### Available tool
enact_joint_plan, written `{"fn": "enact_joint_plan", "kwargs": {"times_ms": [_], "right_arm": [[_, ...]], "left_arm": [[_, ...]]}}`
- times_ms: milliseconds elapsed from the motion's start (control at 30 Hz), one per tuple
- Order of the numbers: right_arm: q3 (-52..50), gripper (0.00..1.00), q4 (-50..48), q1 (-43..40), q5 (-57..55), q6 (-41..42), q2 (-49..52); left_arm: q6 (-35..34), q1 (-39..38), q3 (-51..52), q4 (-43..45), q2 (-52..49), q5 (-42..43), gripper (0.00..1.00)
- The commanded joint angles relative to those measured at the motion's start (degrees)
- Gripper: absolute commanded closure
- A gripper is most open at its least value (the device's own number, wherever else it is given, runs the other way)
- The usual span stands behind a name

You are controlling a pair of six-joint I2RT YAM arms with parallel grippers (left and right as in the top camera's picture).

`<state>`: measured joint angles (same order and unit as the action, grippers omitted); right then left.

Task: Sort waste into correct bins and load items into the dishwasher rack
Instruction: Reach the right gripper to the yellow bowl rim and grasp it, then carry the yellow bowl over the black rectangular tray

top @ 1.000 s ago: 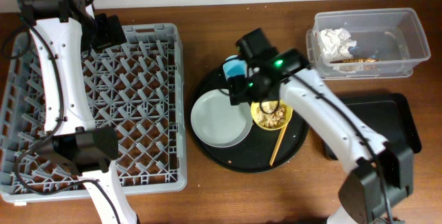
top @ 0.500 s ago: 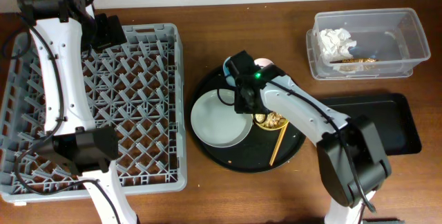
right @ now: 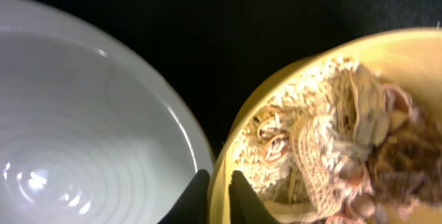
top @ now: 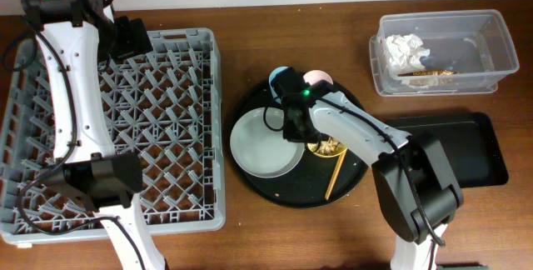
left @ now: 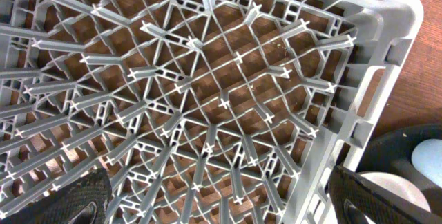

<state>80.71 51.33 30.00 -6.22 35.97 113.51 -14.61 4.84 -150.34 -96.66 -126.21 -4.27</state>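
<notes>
Wooden table (top: 250,241), pegged grey plastic rack (top: 162,124)

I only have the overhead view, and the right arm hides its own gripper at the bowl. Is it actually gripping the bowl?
Observer: Yes. The right wrist view shows the right gripper pinching the yellow bowl at its rim, one finger inside and one outside.
Operator: And the left gripper over the rack, is it holding anything?
Observer: No. The left wrist view shows the left gripper open with nothing between its fingers, only the dishwasher rack below.
</notes>
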Motion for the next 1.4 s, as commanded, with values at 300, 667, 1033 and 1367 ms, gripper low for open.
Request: {"fn": "enact_joint_plan", "kwargs": {"times_ms": [300,667,1033,1367], "right_arm": [[12.5,0.96,15.4,0.0,-1.2,0.5,0.3],[34.5,0.96,37.8,-8.9,-10.4,0.3,0.1],[34.6,0.96,39.0,-40.0,16.2,-27.5,-0.6],[25.7,0.96,35.0,-46.7,17.5,-29.8,-0.6]], "left_arm": [[-0.6,0.1,-1.0,-0.1,0.4,0.4,0.01],[-0.6,0.1,-1.0,-0.1,0.4,0.4,0.01],[-0.6,0.1,-1.0,-0.1,0.4,0.4,0.0],[-0.6,0.1,-1.0,0.0,0.4,0.4,0.01]]}}
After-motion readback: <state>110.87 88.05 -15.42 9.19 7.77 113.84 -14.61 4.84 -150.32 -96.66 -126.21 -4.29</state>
